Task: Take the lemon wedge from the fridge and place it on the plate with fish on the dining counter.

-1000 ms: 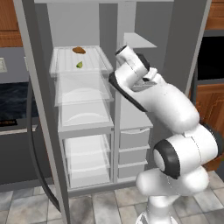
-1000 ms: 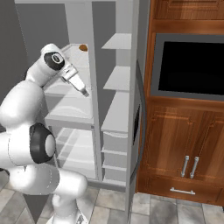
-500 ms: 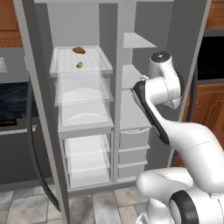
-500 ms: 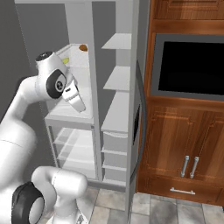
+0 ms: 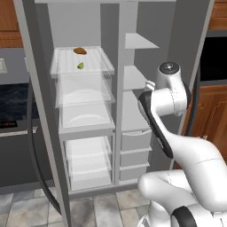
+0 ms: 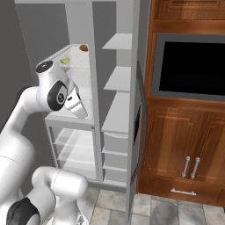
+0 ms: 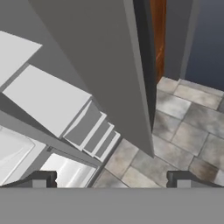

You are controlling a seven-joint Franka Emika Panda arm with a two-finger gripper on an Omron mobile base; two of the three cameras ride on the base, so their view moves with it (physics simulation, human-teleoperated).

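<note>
The lemon wedge (image 5: 80,66) sits untouched on the fridge's (image 5: 117,26) top left shelf, just near of the brown food. Our arm has swung right and folded back; the gripper (image 7: 109,178), fingers wide and empty, now faces the floor, so reaching remains.

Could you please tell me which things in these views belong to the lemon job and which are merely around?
Job: lemon wedge on the top shelf; fridge, doors open; gripper, open, empty.
Around: brown oval food behind the wedge; wall oven; wooden cabinet.
</note>
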